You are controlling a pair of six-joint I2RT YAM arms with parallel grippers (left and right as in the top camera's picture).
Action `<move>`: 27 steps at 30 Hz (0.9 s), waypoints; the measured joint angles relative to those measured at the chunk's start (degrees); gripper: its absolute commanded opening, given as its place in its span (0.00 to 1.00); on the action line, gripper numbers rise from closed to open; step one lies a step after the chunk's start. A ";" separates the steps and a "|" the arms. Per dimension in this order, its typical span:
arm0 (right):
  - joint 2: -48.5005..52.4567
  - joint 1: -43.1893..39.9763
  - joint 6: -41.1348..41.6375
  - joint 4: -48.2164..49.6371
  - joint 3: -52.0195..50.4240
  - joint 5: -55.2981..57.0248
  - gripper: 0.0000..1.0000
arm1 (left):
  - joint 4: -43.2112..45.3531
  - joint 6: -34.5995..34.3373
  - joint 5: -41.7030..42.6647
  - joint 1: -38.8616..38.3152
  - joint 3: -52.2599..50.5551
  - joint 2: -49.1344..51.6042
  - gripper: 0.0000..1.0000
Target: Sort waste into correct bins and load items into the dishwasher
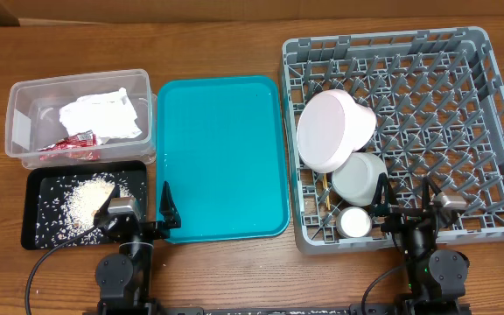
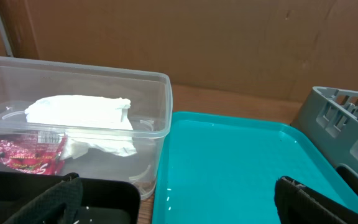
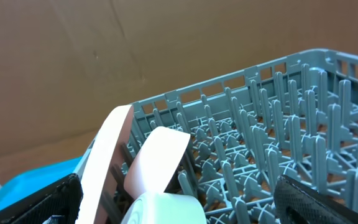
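The clear tub (image 1: 20, 122) at the left holds the crumpled white napkin (image 1: 101, 115) and the red sauce packet (image 1: 70, 143); both also show in the left wrist view, napkin (image 2: 79, 113) and packet (image 2: 17, 155). The black tray (image 1: 38, 232) below it holds loose rice (image 1: 90, 197). The grey dish rack (image 1: 497, 131) holds pink and white plates (image 1: 332, 129) on edge, a pale grey bowl (image 1: 359, 178), a cream cup (image 1: 354, 223) and chopsticks (image 1: 326, 194). My left gripper (image 1: 141, 206) is open and empty over the black tray's right edge. My right gripper (image 1: 407, 194) is open and empty over the rack's front.
A teal tray (image 1: 221, 157) lies between the bins and the rack, with a few rice grains near its left edge (image 2: 168, 186). A brown cardboard wall (image 2: 229, 43) stands behind the table. Both arm bases sit at the table's front edge.
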 measured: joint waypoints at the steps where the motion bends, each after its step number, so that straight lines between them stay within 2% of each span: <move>1: -0.02 0.00 -1.42 0.00 0.00 -0.55 1.00 | 0.00 0.00 0.00 0.00 0.00 0.00 1.00; 11: -0.02 0.00 -14.51 0.13 0.00 -7.13 1.00 | -0.02 0.02 0.00 0.02 0.00 0.00 1.00; 27: -0.02 -1.88 -17.35 0.13 0.00 -8.15 1.00 | 0.00 0.02 0.00 0.00 0.00 0.00 1.00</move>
